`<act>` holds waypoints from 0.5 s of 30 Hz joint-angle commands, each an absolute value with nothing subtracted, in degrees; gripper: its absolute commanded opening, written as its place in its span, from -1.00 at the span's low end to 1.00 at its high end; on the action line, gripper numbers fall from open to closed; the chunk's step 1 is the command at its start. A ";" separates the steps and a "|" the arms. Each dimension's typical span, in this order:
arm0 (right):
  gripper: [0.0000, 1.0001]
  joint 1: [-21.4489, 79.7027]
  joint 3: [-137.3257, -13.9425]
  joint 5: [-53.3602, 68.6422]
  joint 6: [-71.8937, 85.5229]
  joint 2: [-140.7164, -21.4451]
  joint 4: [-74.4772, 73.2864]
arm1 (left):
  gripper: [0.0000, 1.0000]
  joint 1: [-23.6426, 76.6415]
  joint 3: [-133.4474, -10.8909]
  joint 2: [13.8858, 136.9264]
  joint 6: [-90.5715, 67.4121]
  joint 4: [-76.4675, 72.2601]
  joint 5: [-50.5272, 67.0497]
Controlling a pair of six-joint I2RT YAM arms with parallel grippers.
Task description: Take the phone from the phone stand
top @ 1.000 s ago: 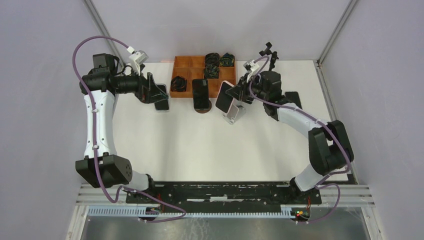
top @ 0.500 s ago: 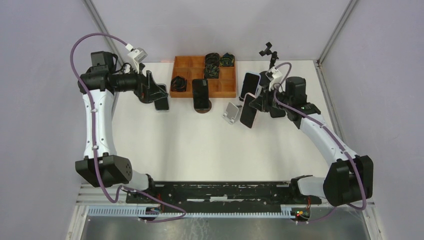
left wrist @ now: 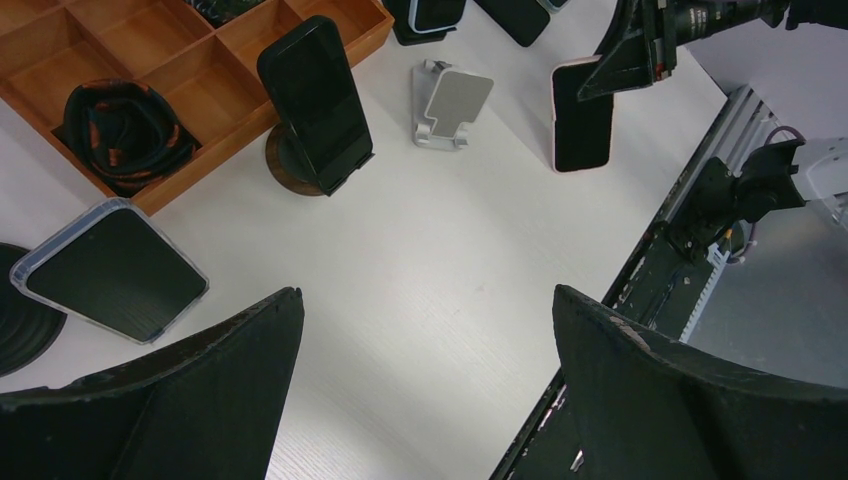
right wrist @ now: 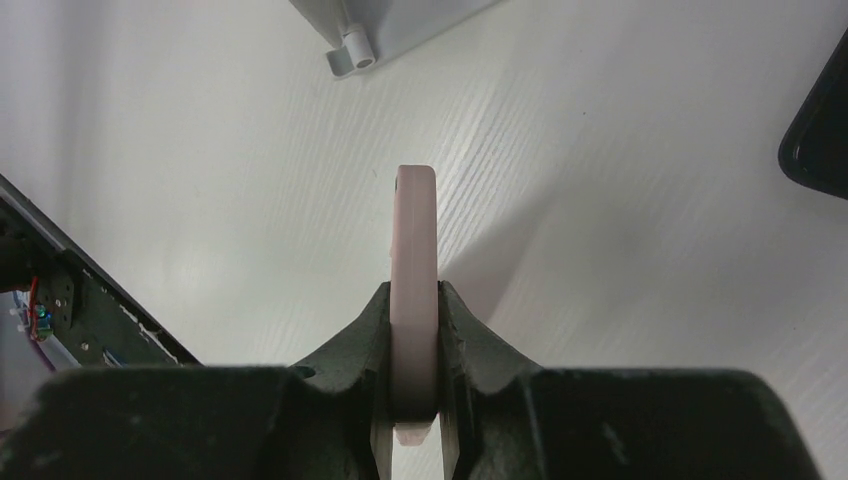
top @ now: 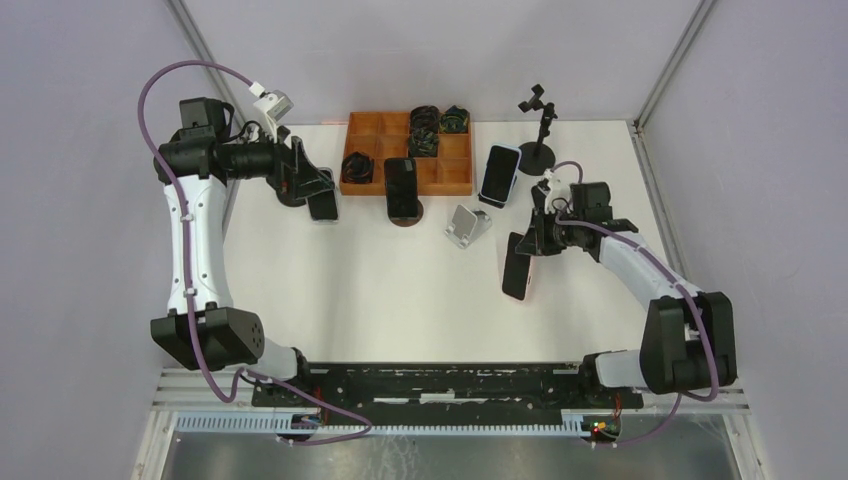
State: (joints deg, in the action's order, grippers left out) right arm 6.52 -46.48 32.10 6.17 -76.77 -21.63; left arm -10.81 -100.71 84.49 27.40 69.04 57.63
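Observation:
The phone (top: 517,272), in a pink case, is off the silver phone stand (top: 466,226) and hangs to the stand's right and nearer the arm bases. My right gripper (top: 529,243) is shut on its upper end. In the right wrist view the phone (right wrist: 414,240) shows edge-on, pinched between both fingers (right wrist: 367,322) of the right gripper (right wrist: 415,295). The phone stand (right wrist: 400,25) stands empty beyond it. From the left wrist the phone (left wrist: 582,118) and the stand (left wrist: 452,102) also show. My left gripper (left wrist: 428,291) is open high over a clear-cased phone at the far left (top: 313,190).
An orange compartment tray (top: 366,126) with black straps sits at the back. In front of it a black phone (top: 402,186) leans on a round wooden stand. A blue-cased phone (top: 500,175) and a black tripod (top: 540,125) stand back right. A clear-cased phone (top: 322,208) lies under the left gripper.
My right gripper has carried the pink phone off the silver stand, first rightward, then toward the near edge and lower. The stand is left empty. The left arm has barely moved.

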 commanded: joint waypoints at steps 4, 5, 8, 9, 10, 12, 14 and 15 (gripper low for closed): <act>-0.43 6.70 -49.03 26.45 3.30 -87.15 -21.07 | 1.00 -11.10 -101.14 84.21 29.25 69.82 59.41; -0.39 6.71 -49.16 26.32 3.33 -87.83 -20.47 | 1.00 -11.11 -101.08 84.20 29.43 69.79 59.29; -0.37 6.73 -49.22 25.62 4.44 -89.13 -19.04 | 1.00 -11.08 -101.07 84.28 29.69 69.79 59.01; -0.38 6.69 -49.14 25.69 4.99 -89.62 -18.38 | 0.99 -11.12 -101.07 84.34 29.71 69.74 59.10; -0.40 6.70 -49.07 25.99 5.57 -90.21 -17.76 | 1.00 -11.15 -101.07 84.45 29.71 69.66 59.14; -0.43 6.90 -49.07 28.30 6.94 -91.35 -15.87 | 1.00 -11.12 -101.01 84.68 29.55 69.44 59.19; -0.44 7.19 -49.77 29.63 7.64 -92.86 -15.48 | 1.00 -11.08 -100.82 84.85 29.33 69.18 59.48; -0.43 7.65 -50.43 29.36 7.42 -93.73 -15.91 | 1.00 -11.14 -100.69 84.90 29.27 69.09 59.63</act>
